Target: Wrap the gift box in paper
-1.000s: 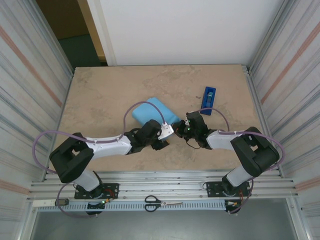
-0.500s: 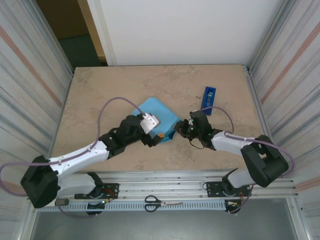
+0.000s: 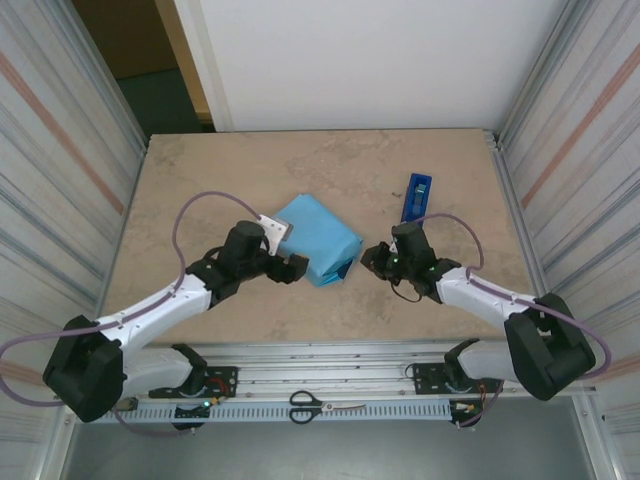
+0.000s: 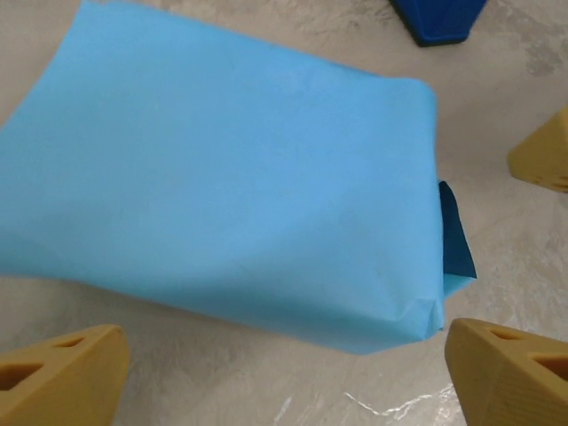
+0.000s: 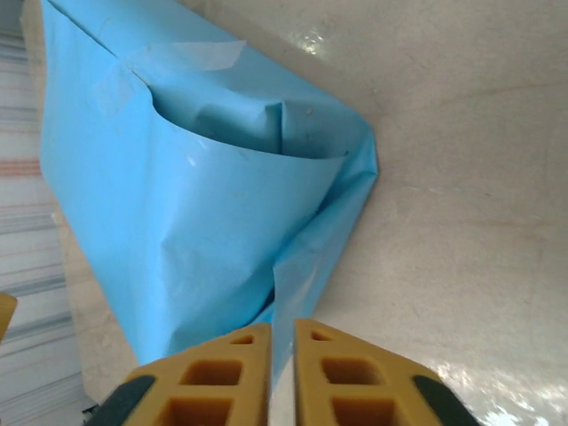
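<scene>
Sky-blue paper (image 3: 318,240) bundle mid-counter, gift box hidden inside it

The paper's boxy bulk lies on the mottled beige counter (image 3: 200,190). It is smooth and matte on top and creased at the open end, where a dark navy flap (image 4: 457,241) peeks out. The left hand (image 4: 284,368) is spread wide and holds nothing, its yellow fingertips (image 4: 62,382) straddling the near edge. The right hand (image 5: 282,335) is pinched nearly closed just beside the rumpled end, and contact is unclear. A blue dispenser (image 3: 418,197) sits beyond, cut off in the left wrist view.
</scene>
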